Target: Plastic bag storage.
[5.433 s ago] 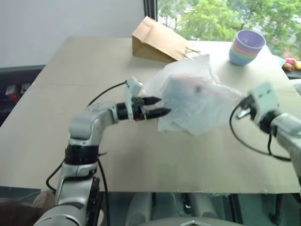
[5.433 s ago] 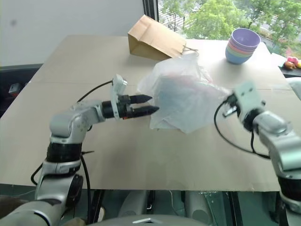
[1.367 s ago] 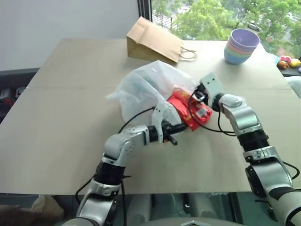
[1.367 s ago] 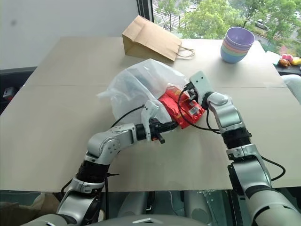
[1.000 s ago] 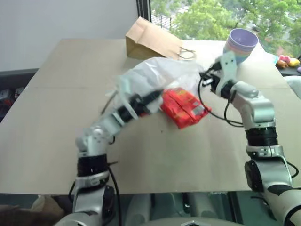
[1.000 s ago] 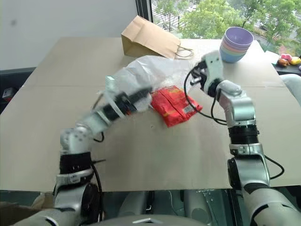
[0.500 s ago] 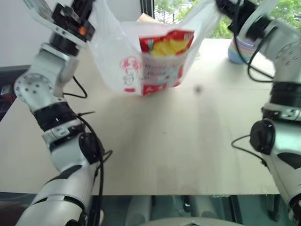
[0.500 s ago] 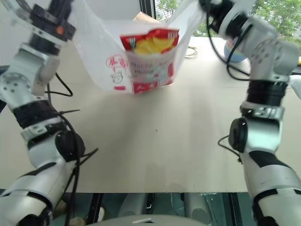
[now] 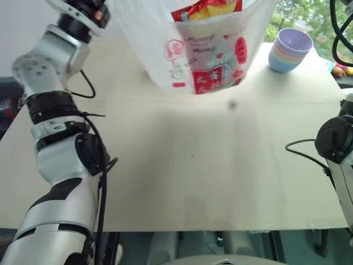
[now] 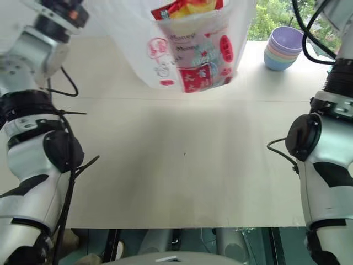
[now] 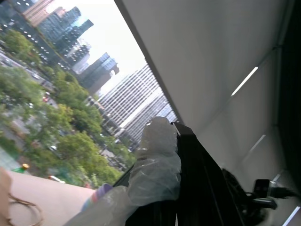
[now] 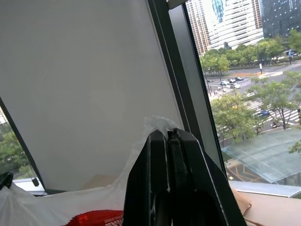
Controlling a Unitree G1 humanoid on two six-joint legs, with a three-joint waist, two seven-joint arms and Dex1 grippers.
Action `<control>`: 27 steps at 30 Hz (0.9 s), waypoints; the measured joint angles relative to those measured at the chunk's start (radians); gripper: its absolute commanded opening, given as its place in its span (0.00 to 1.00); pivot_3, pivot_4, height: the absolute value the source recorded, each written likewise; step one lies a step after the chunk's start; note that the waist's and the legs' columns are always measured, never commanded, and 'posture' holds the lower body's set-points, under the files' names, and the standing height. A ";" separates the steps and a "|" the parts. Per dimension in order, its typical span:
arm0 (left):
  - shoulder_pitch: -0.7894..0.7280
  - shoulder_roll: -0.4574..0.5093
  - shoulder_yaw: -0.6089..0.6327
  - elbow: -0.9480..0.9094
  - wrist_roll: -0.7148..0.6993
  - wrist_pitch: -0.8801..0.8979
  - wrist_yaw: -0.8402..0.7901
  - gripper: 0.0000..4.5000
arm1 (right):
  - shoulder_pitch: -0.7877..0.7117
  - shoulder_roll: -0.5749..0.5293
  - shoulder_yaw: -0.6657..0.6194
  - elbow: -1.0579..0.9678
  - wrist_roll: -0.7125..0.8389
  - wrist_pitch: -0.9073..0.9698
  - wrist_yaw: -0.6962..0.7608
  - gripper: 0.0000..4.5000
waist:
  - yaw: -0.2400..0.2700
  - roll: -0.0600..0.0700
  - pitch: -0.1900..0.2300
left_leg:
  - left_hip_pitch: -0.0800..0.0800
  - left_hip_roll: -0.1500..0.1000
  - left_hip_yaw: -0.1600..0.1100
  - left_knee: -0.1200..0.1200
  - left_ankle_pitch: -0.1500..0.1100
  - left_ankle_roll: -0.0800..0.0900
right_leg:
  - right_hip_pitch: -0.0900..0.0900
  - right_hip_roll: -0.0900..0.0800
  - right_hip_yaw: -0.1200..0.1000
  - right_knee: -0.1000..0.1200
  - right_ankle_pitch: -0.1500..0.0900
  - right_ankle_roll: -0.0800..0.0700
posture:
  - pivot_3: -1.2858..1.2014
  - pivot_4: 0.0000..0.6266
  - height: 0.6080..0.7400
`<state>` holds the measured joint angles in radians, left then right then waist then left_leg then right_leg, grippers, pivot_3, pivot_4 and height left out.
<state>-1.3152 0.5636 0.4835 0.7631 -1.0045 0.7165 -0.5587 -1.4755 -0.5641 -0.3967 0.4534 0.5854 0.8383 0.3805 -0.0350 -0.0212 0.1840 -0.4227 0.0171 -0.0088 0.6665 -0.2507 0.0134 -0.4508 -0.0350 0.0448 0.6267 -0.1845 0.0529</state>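
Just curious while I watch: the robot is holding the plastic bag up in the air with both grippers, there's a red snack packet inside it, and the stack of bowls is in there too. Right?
Not quite. The stack of bowls is not in the plastic bag; it stands on the table, as the left eye view shows. The rest holds: the bag hangs lifted with the red snack packet inside.

Bag: I see a large thin translucent whitish plastic bag with red printed marks (image 9: 204, 49), its film crinkly with a soft sheen.
Bag at my left wrist: the same film bunches into glossy folds against the black fingers (image 11: 197, 188), which look like matt hard plastic.
Packet: inside the bag, a small red and yellow snack packet (image 9: 207, 8) looks glossy, like foil or plastic.
Table: I read the wide beige table top (image 9: 193, 176) as matt and smooth, like board.
Bowls: a stack of pastel purple, blue and green bowls (image 9: 290, 49), smooth, faintly shiny plastic.
Arm shells: silver-grey left arm casing (image 9: 52, 55), satin-smooth, with black rubbery cables.
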 measured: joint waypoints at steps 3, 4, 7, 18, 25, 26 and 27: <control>-0.009 0.008 -0.066 0.026 0.124 -0.098 -0.054 0.00 | 0.025 -0.050 0.011 -0.031 -0.015 -0.022 0.029 0.02 | -0.001 0.000 0.000 | 0.000 0.000 0.000 -0.001 0.000 0.000 | 0.000 0.000 0.000 0.000 0.000 0.000 | 0.52 0.24 1.00; -0.007 0.004 -0.090 0.020 0.160 -0.123 -0.077 0.00 | 0.071 -0.062 0.020 -0.088 -0.017 -0.030 0.042 0.02 | -0.001 0.000 0.000 | 0.000 0.000 0.000 -0.001 0.000 0.000 | 0.000 0.000 0.000 0.000 0.000 0.000 | 0.52 0.24 1.00; 0.081 -0.008 -0.155 -0.130 0.200 -0.123 -0.168 0.00 | 0.304 -0.081 0.047 -0.307 0.000 -0.015 0.092 0.02 | -0.002 0.000 -0.001 | 0.000 0.001 0.000 -0.001 0.000 0.000 | 0.001 0.000 0.000 0.003 0.000 0.000 | 0.52 0.24 1.00; 0.970 0.061 -0.280 -0.968 0.116 0.123 -0.290 0.00 | 1.319 -0.056 -0.157 -1.179 0.354 0.262 0.064 0.02 | 0.001 0.004 -0.002 | 0.001 0.001 0.005 0.008 -0.001 0.002 | -0.002 0.000 0.005 0.008 -0.002 0.002 | 0.52 0.24 1.00; 1.066 0.083 -0.326 -0.998 0.229 -0.005 -0.352 0.00 | 1.478 -0.063 -0.054 -1.248 0.270 0.168 0.030 0.07 | -0.006 0.004 -0.004 | 0.031 0.009 0.002 0.006 -0.004 -0.003 | 0.028 -0.001 0.003 -0.004 -0.005 0.002 | 0.52 0.24 1.00; 1.065 0.082 -0.326 -0.988 0.232 -0.008 -0.353 0.06 | 1.469 -0.063 -0.046 -1.247 0.255 0.153 0.029 0.14 | -0.007 0.004 -0.004 | 0.030 0.009 0.003 0.006 -0.003 -0.001 | 0.027 -0.001 0.005 -0.003 -0.005 0.002 | 0.52 0.24 1.00; 1.065 0.082 -0.324 -0.976 0.242 -0.027 -0.353 0.12 | 1.447 -0.064 -0.044 -1.245 0.245 0.124 0.028 0.19 | -0.007 0.004 -0.004 | 0.030 0.007 0.004 0.006 -0.001 0.002 | 0.027 0.000 0.006 -0.002 -0.005 0.002 | 0.52 0.24 1.00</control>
<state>-0.2501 0.6452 0.1595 -0.2126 -0.7625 0.6893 -0.9114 -0.0289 -0.6281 -0.4406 -0.7916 0.8308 0.9628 0.4088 -0.0424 -0.0172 0.1800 -0.3926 0.0241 -0.0046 0.6724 -0.2520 0.0155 -0.4241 -0.0347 0.0504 0.6245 -0.1897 0.0547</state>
